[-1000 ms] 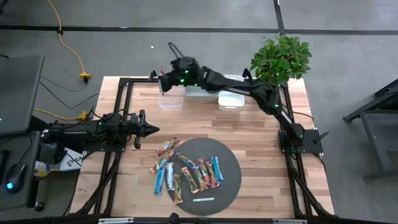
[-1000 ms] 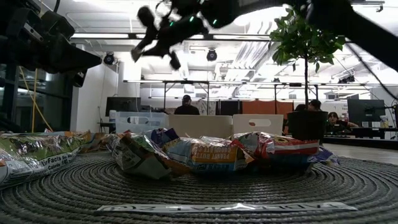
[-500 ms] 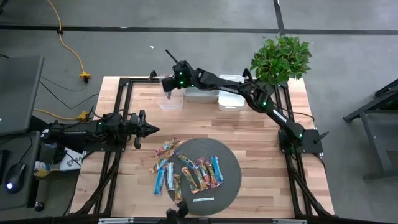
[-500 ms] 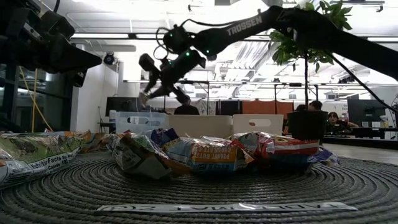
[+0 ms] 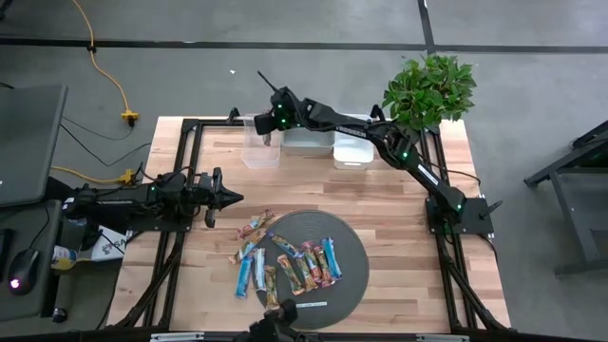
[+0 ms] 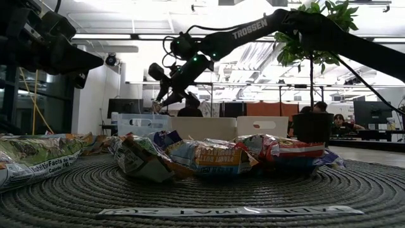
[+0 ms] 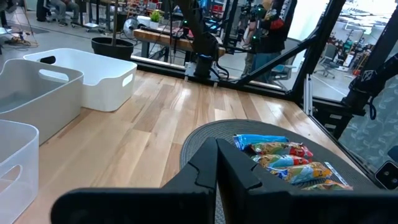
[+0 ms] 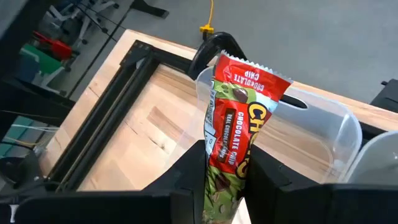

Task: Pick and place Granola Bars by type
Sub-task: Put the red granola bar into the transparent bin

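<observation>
High view: we count three bins along the table's far edge, namely a clear bin (image 5: pixel 260 150) at the left, a white bin (image 5: pixel 309 141) beside it and another white bin (image 5: pixel 352 152) to the right. A potted plant (image 5: pixel 429 88) stands at the far right corner.

On the round dark woven mat (image 5: pixel 347 275) near the table's front edge, and spilling off its left rim onto the wood, lies the pile of granola bars (image 5: pixel 285 263). We make out roughly ten; the overlap keeps us from an exact count. Wrappers are blue, red-pink and brown-orange. A thin white label strip (image 5: pixel 310 305) lies on the mat's near edge.

One more bar is off the mat: in the right wrist view the right gripper (image 8: pixel 225 163) is clamped on a red granola bar (image 8: pixel 239 121), held upright, over the clear bin. The wrapper is red with green, white lettering reading "CHOCOLATE CHIP", with a crimped top seam.

The left gripper (image 5: pixel 228 198) waits over bare wood at the left, just far-left of the pile; its fingers sit pressed together.

Low view: people sit in the room behind.
</observation>
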Robot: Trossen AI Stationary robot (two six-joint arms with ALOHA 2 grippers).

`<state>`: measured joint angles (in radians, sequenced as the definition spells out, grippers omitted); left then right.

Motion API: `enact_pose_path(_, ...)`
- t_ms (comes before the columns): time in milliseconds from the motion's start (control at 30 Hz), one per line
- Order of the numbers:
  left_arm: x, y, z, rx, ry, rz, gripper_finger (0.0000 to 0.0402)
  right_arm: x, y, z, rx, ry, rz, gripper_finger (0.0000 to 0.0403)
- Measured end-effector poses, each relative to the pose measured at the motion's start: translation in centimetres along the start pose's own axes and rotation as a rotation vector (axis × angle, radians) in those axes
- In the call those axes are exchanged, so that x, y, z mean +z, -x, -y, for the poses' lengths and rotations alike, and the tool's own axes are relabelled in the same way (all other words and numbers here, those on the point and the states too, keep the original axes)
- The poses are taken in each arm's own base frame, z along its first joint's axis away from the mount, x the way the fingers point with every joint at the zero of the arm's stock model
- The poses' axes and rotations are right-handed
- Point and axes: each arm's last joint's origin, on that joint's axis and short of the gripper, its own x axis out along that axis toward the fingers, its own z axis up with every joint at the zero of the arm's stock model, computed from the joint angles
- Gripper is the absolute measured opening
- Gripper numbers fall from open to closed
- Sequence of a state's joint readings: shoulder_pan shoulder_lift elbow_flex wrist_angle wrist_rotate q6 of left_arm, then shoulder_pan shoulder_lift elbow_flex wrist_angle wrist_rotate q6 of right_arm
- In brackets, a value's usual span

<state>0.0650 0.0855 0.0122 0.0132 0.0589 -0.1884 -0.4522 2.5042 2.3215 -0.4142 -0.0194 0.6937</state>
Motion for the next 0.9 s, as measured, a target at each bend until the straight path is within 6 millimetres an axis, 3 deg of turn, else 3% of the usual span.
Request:
enact_pose_path(400, 0.0, 0.0, 0.0, 0.0, 0.0, 0.0, 0.0, -1.9, -1.6, 1.0, -0.048, -0.028, -0.078, 0.0073)
enact_pose_path(900, 0.0, 0.0, 0.0, 0.0, 0.0, 0.001, 0.0, -2.4, -1.6, 1.3, -0.057, -0.005, -0.138, 0.0093)
